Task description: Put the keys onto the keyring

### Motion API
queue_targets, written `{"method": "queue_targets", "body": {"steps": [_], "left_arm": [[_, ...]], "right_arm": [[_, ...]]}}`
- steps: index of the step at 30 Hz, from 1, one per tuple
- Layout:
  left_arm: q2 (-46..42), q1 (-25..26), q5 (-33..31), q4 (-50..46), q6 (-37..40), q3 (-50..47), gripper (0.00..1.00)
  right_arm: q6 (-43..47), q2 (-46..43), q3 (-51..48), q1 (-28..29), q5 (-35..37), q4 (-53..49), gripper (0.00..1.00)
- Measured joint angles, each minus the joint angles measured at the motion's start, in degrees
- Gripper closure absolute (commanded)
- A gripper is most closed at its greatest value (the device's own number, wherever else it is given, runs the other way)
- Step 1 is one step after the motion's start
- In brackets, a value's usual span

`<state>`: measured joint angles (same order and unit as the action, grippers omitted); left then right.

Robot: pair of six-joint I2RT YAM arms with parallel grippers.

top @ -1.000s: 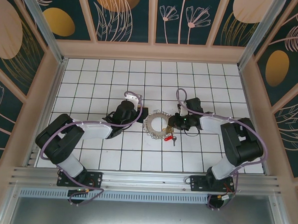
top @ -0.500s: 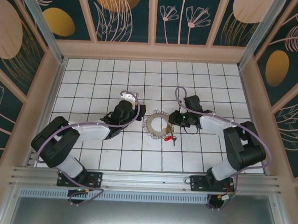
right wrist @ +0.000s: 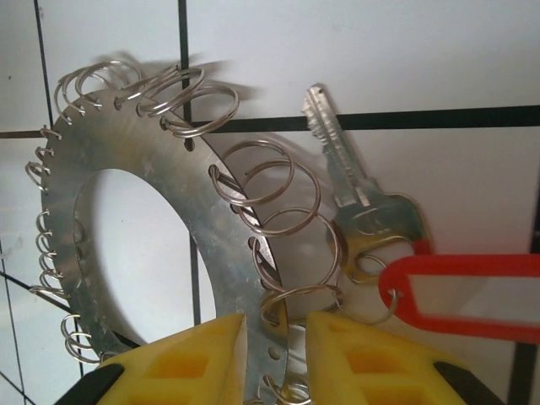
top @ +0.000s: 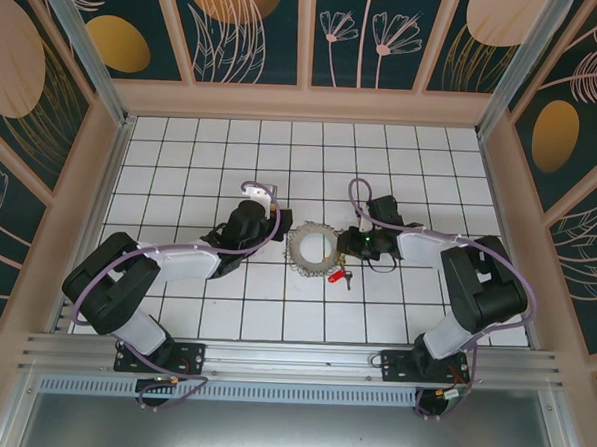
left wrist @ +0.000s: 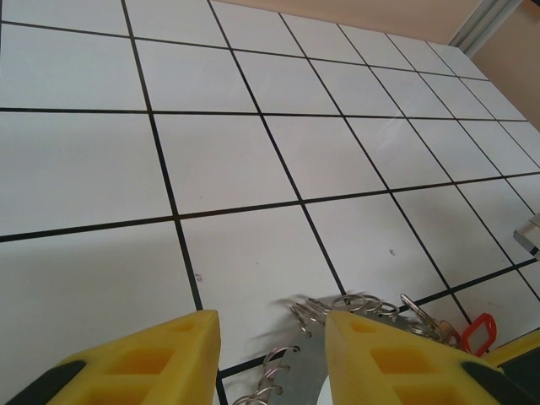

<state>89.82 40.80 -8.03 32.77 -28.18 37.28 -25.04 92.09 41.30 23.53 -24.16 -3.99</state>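
Since a second ago the left claw point(left wrist: 272, 350) has backed off, slightly wider. The right claw point(right wrist: 276, 346), narrow, straddles the keyring point(right wrist: 126, 148) rim; grip unclear. Keys point(right wrist: 342, 173) lie just beside it on the bench point(top: 231, 170).

The white-tiled surface point(top: 182, 147) has black grid lines. Dark floral wall panels point(top: 248, 31) rise beyond its far edge, and an aluminium rail point(top: 291, 361) lines its near edge.

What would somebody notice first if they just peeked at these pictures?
A big flat metal keyring, fringed with little wire loops, lies in the middle of the white tiled floor. Right beside it is a silver key with a bright red tag, close to the right gripper.
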Motion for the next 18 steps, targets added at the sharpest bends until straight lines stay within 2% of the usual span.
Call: {"method": "queue_targets", "body": {"steps": [5, 8, 11, 14, 18], "left_arm": [[0.0, 0.0, -0.6, -0.2, 0.0, 0.0, 0.61], [-1.0, 0.0, -2.2, -0.5, 0.0, -0.4, 0.61], [-3.4, 0.0, -4.5, -0.3, 0.1, -1.7, 0.56], [-5.9, 0.0, -7.6, 0.6, 0.8, -3.7, 0.52], [-8.2, 0.0, -11.8, 1.5, 2.3, -5.6, 0.44]], "right_arm": [[0.0, 1.2, 0.9, 0.9, -0.1, 0.3, 0.74], [0.6, -0.3, 0.9, 1.1, 2.4, -0.3, 0.73], [1.7, -6.6, 0.6, 1.1, 8.2, -0.8, 0.72], [4.0, -17.2, -0.5, 1.1, 16.3, 0.4, 0.71], [8.9, -29.7, -3.8, 1.1, 27.7, 6.0, 0.62]]}}
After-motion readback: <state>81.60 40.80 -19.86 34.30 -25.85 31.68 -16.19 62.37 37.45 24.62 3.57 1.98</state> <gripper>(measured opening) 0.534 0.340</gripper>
